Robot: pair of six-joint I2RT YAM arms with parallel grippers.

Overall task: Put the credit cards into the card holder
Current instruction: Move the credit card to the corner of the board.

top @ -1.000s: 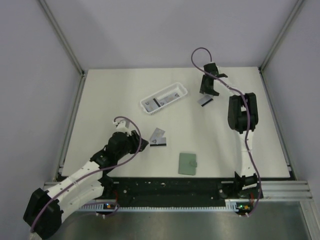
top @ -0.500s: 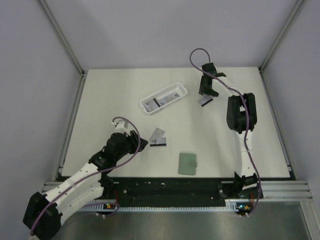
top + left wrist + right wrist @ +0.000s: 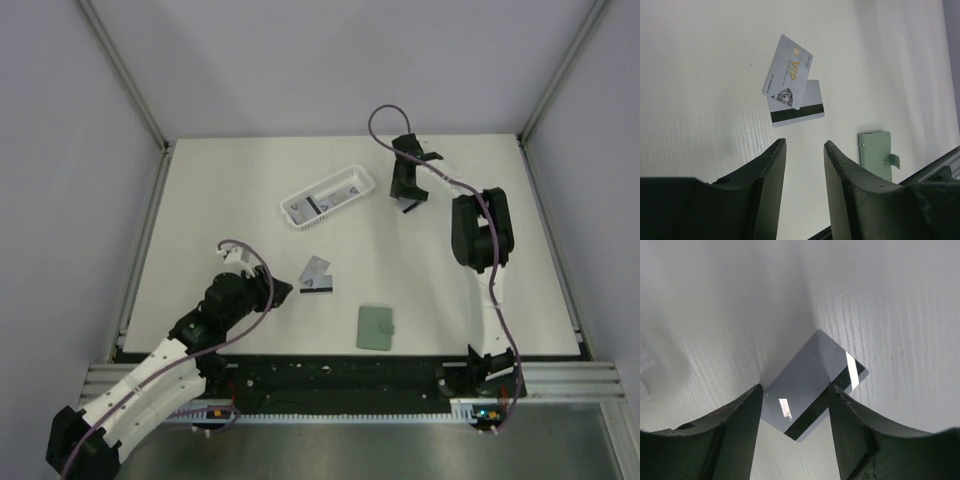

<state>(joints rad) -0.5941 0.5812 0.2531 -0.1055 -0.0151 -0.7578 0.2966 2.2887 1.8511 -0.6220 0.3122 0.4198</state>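
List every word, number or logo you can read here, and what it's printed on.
"VIP": gold letters on the upper grey card, left wrist view.
Small print along that card's edges: too small to read.
Striped card beneath it, striped card in the right wrist view, card holder: no text shows.
Cards in the white basket: too small to read.

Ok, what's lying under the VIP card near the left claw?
A second card, grey with its black stripe facing up, lies beneath the VIP card. One corner of it is covered, so anything printed there is hidden.
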